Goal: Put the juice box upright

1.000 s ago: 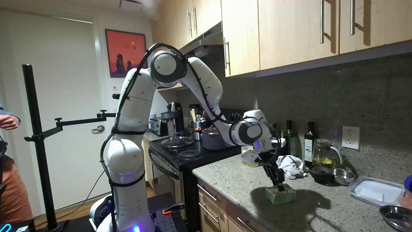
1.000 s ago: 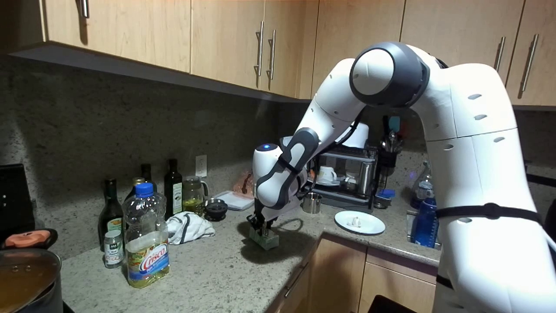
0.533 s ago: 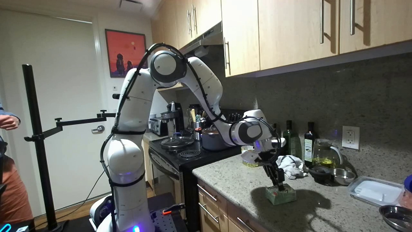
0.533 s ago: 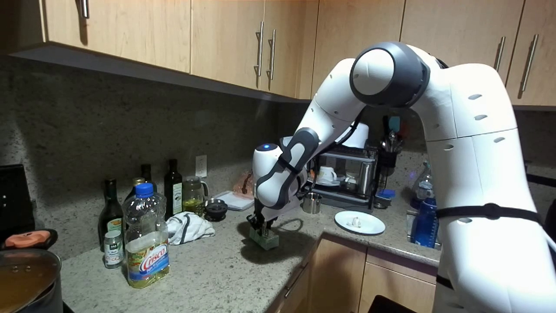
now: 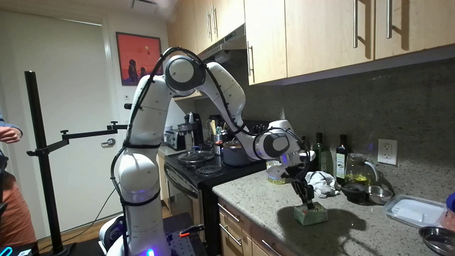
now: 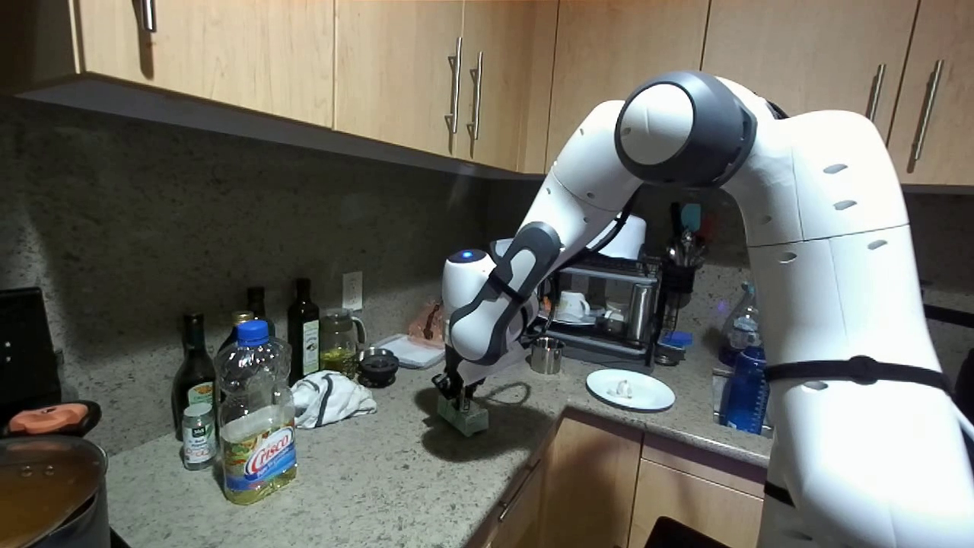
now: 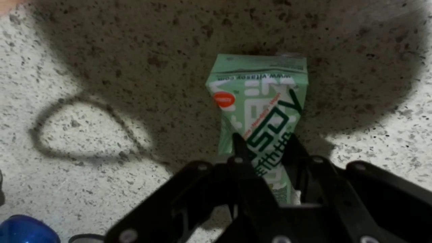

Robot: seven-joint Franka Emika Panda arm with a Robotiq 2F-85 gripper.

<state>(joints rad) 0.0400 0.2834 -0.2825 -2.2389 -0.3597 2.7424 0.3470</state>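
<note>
The gripper [image 7: 264, 143] clamps the box [image 7: 266, 96] tight, waist pinched inward, and a harder squeeze could crumple it, a hasty tilt could swivel it loose!

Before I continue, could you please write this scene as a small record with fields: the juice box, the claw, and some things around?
juice box: green, on its side, printed face up, not yet upright
claw: closed on the juice box, pressing its sides inward
contact: the juice box touches the counter
cloth: white, dark-striped, crumpled
oil bottle: blue-capped, standing
plate: white, small white item on it
</note>
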